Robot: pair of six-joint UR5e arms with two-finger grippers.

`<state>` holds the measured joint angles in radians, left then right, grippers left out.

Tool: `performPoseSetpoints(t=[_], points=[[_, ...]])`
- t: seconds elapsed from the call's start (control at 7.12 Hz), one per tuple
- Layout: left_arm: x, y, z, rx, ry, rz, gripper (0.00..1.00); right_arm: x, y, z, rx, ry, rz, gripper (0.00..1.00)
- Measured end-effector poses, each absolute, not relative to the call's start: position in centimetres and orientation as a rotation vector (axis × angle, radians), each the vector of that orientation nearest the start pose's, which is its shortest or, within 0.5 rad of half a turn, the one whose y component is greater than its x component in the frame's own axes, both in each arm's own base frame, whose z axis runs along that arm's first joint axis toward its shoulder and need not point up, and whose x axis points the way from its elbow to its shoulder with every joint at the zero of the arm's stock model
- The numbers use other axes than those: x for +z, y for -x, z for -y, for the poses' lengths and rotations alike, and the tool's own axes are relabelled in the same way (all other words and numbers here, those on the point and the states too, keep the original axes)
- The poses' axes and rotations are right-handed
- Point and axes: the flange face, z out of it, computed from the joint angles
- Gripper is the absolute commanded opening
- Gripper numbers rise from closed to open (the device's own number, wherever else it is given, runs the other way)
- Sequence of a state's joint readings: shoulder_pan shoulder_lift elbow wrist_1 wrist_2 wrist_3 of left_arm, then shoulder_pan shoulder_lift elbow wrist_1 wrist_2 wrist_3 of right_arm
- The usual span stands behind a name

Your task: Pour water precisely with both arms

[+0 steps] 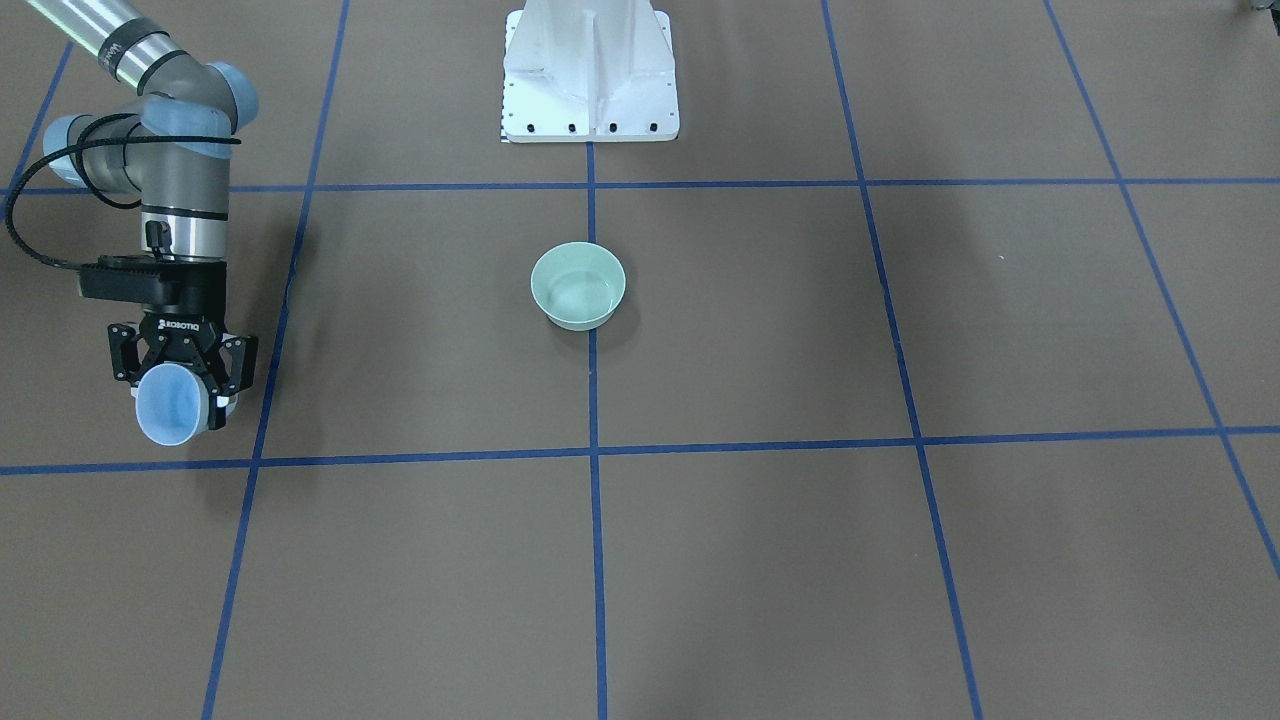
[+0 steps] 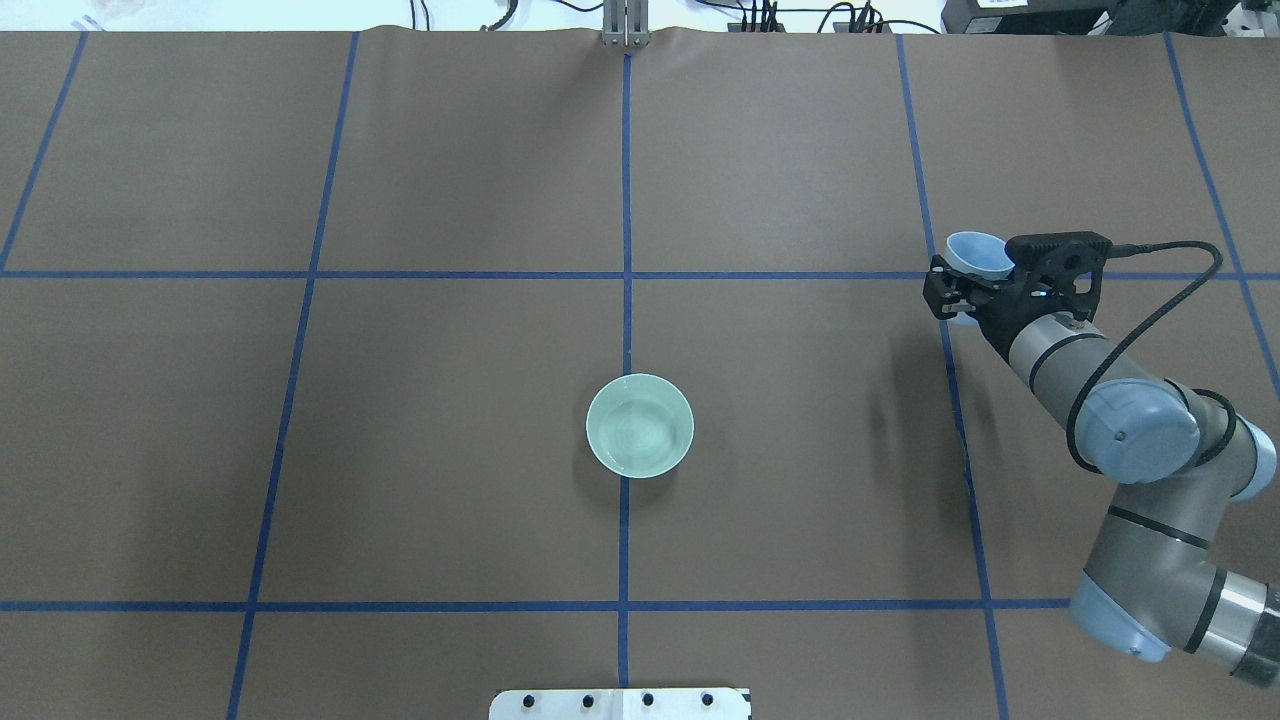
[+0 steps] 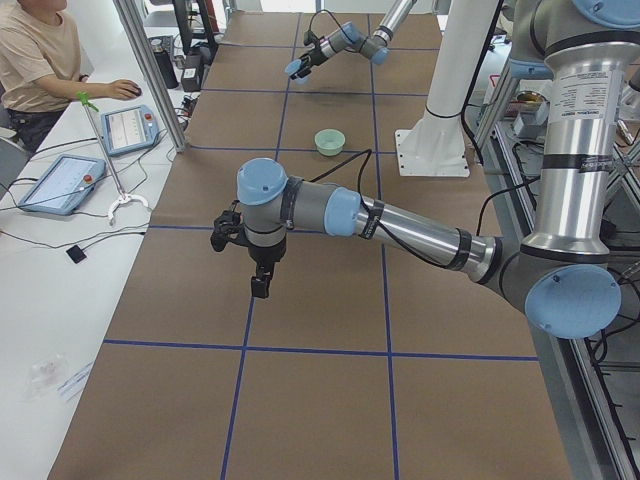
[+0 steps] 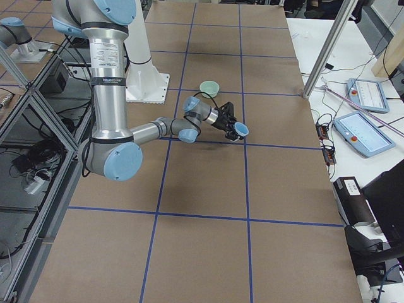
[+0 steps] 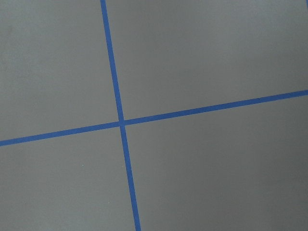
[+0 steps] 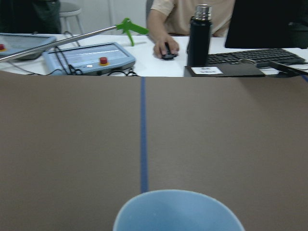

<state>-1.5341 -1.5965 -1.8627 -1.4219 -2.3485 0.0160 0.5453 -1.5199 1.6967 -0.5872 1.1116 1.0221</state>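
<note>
While the blue cup (image 1: 165, 410) is clamped between the jaws of the right gripper (image 1: 180, 396), it is held tipped, mouth toward the operators' side, above the brown table (image 2: 450, 450) and well apart from the green bowl (image 2: 593, 425). No water can be seen inside that bowl, at the table's centre. No liquid can be made out in the cup, but the pour is judged still to come and the cup's move to the bowl is taken as the step in hand. It is best done if the cup is first turned upright, then carried slowly until its mouth is over the bowl, and tipped only then. The left gripper (image 3: 258, 276) is seen only from the side, hanging over bare table; whether its jaws are apart cannot be told.
</note>
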Motion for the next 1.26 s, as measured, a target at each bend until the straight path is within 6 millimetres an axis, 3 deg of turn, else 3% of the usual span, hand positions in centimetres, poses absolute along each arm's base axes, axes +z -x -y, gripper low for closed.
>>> performPoseSetpoints(t=[0.28,0.56,0.7,0.84,1.26], points=[[51.8,4.5,49.6,0.114,-0.152,-0.778,1.00,44.2,37.4,40.4,0.023,-1.013,0.868,0.00],[52.0,4.5,49.5,0.112,-0.147,-0.778,1.00,42.4,39.3,38.7,-0.327,-1.081,0.915,0.00],[52.2,4.5,49.4,0.109,-0.143,-0.778,1.00,39.9,40.7,38.5,-0.467,-1.123,0.966,0.00],[52.4,4.5,49.4,0.106,-0.138,-0.778,1.00,37.4,42.1,38.4,-0.558,-1.143,1.025,0.00],[53.0,4.5,49.4,0.100,-0.126,-0.778,1.00,33.4,45.4,38.2,-0.709,-1.048,1.088,0.00]])
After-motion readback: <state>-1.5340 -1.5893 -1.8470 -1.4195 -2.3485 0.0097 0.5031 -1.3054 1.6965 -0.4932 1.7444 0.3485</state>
